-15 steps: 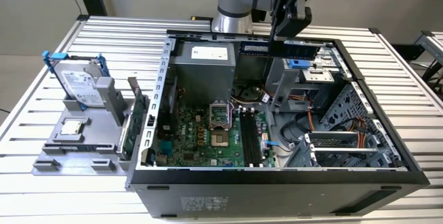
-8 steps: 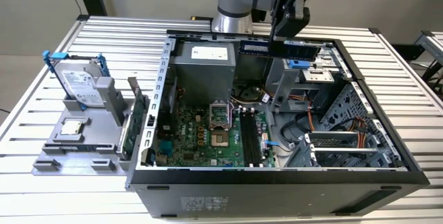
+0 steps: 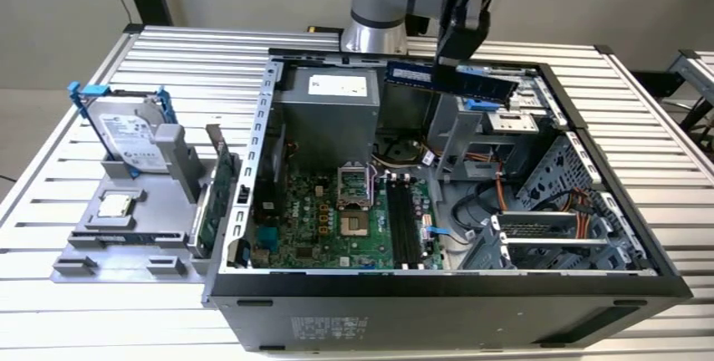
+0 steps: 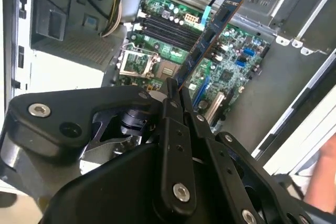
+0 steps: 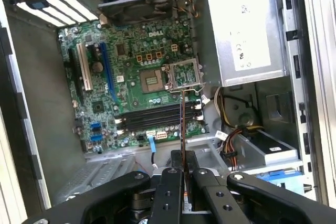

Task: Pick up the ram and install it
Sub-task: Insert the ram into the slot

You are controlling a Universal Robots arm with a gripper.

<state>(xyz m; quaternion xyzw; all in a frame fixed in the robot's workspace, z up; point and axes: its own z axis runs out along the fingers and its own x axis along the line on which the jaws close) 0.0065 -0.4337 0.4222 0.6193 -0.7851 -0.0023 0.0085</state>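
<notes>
One ram (image 3: pixel 456 80) held | we see the gripper (image 3: pixel 451 60) pinching its top edge, high above the open case (image 3: pixel 266 119) | long axis near level in the exterior view, seemingly crosswise to the memory slots (image 3: pixel 402 223) on the motherboard (image 3: pixel 318 219), well below it.

**Arm up high, gripper clamped tight**

In the exterior view the arm (image 3: pixel 377 2) is seen coming in from above, its grey and silver joint held upright. The black wrist section is angled downward beside it. The gripper (image 3: pixel 450 60) is hung below, pointed down. In both wrist views the two black fingers (image 4: pixel 170 114) are drawn in close together (no gap is left at the tips). They are closed on the ram (image 5: pixel 182 116), which is pinched flat between them and carried out beyond the fingertips.
</notes>
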